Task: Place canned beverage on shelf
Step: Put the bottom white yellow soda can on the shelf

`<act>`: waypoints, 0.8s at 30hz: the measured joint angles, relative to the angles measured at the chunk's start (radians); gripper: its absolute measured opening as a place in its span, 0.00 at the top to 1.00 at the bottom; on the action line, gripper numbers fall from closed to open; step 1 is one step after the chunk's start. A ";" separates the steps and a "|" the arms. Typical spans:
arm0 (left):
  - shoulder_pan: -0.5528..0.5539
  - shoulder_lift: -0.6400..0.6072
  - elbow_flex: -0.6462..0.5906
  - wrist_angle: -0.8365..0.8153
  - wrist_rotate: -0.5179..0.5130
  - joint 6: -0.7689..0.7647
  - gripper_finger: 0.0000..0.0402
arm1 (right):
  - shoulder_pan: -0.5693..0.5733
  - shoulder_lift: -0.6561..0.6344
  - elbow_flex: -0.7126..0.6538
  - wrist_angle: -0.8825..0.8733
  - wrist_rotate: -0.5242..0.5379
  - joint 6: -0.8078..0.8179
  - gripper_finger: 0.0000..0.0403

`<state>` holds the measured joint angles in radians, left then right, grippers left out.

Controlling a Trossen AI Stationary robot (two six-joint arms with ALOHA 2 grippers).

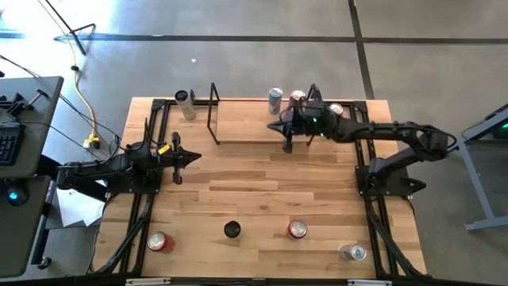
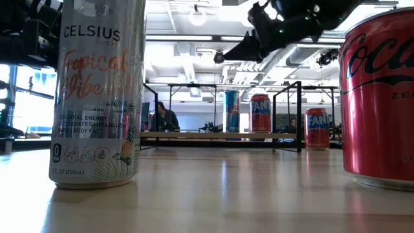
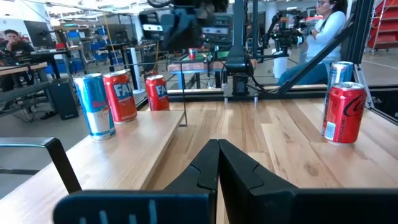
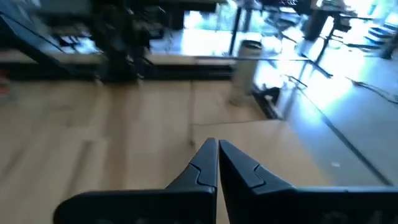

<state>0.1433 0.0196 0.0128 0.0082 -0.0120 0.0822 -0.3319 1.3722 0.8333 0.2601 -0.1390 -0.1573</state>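
Both grippers' jaws are pressed together, empty; the right gripper [image 1: 277, 127] hangs over the shelf [image 1: 246, 121], the left gripper [image 1: 193, 159] rests near the table's [image 1: 262, 199] left side. Two cans stand on the shelf's right end: a blue can [image 1: 275, 98] and a red Fanta can; another red Fanta can stands on the table beside the shelf.

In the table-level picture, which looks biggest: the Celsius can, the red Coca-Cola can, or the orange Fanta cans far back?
1. Celsius can and Coca-Cola can: both huge, cropped and near the camera, so unranked.
2. Fanta cans: smallest-looking, being far back.
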 joint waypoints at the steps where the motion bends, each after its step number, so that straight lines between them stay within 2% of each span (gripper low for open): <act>1: 0.000 0.000 0.000 0.000 0.000 0.000 1.00 | 0.014 -0.001 -0.026 0.031 -0.013 0.019 1.00; 6: 0.000 0.000 0.000 0.000 0.000 0.000 1.00 | 0.096 0.001 -0.095 0.078 -0.030 0.073 1.00; 17: 0.000 0.000 0.000 0.024 -0.008 0.000 1.00 | 0.319 0.002 -0.102 0.095 0.117 0.115 0.99; 20: 0.000 0.000 0.000 0.064 -0.040 -0.034 1.00 | 0.377 0.005 -0.102 0.106 0.157 0.112 0.93; 24: -0.001 0.000 0.000 0.075 -0.042 -0.136 1.00 | 0.446 0.041 -0.102 0.202 0.158 0.140 0.77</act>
<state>0.1426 0.0196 0.0128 0.0834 -0.0541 -0.0541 0.1142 1.4133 0.7315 0.4618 0.0189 -0.0173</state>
